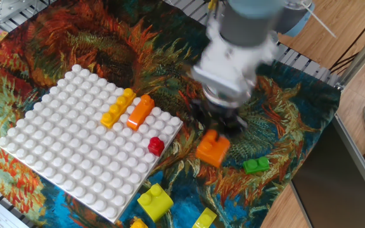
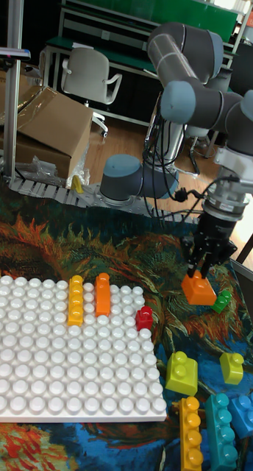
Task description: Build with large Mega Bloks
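Note:
My gripper [image 1: 215,134] is shut on a two-step orange Mega Blok [image 1: 212,151], holding it by its top stud well above the cloth, right of the white baseplate [image 1: 62,158]. The tall fixed view shows the same gripper [image 2: 200,275] and orange blok [image 2: 199,289]. On the baseplate stand a yellow bar [image 1: 118,107], an orange bar [image 1: 140,112] and a red one-stud blok [image 1: 155,145] near its right edge. A small green blok [image 1: 256,165] lies on the cloth to the right of the held one.
Loose bloks lie near the front edge: a lime-yellow one [image 1: 154,201], a second lime one [image 2: 231,366], a yellow bar [image 2: 190,434] and teal bricks [image 2: 222,434]. A patterned cloth covers the table. The wooden floor shows at the right.

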`<state>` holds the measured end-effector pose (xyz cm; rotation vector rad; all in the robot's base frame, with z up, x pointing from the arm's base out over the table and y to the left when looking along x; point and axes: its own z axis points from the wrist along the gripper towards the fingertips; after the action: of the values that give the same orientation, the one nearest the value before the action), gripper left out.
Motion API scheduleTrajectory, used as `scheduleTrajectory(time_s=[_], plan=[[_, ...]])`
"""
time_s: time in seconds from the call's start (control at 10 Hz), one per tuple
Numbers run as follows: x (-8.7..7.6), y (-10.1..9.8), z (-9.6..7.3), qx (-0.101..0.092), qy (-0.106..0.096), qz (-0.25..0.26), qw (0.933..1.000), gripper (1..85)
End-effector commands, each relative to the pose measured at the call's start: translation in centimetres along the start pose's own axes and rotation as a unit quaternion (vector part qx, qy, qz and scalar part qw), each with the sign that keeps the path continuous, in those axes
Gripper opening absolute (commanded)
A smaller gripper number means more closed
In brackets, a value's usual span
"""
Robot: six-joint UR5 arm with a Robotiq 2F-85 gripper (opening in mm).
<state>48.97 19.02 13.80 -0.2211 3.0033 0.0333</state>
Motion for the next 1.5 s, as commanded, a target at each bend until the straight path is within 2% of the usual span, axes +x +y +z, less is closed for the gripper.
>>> scheduleTrajectory(time_s=[0.0,0.1,0.2,0.3,0.4,0.5,0.6,0.7,0.8,0.9,1.0,1.1,1.2,1.3,1.4], plan=[[-0.4,-3.0,-1.5,0.02,-0.024,0.051,0.9982,1.3],[-0.3,-2.8,-1.5,0.015,-0.021,0.092,0.9954,1.3],[-0.1,-3.5,-1.3,0.016,-0.027,0.09,0.9954,1.3],[0.7,-7.2,-1.5,-0.002,-0.03,0.053,0.9982,1.3],[1.7,-12.2,-1.8,-0.008,-0.026,0.005,0.9996,1.3],[2.0,-15.0,-2.0,-0.012,-0.03,-0.02,0.9993,1.3],[1.8,-14.7,-1.8,-0.005,-0.035,-0.001,0.9994,1.3],[1.9,-16.5,-1.8,0.028,-0.034,0.048,0.9979,1.3],[2.5,-16.7,-1.8,0.031,-0.024,0.098,0.9944,1.3],[3.2,-16.9,-2.0,0.036,-0.009,0.11,0.9933,1.3],[3.3,-18.6,-2.6,0.027,0.002,0.08,0.9964,1.3],[3.3,-23.0,-3.6,0.017,0.021,0.026,0.9993,1.3],[2.8,-26.5,-4.0,0.008,0.025,-0.023,0.9994,1.3],[2.3,-29.1,-3.6,0.005,0.017,-0.065,0.9977,1.3],[2.4,-28.5,-3.3,0.003,0.014,-0.058,0.9982,1.3]])
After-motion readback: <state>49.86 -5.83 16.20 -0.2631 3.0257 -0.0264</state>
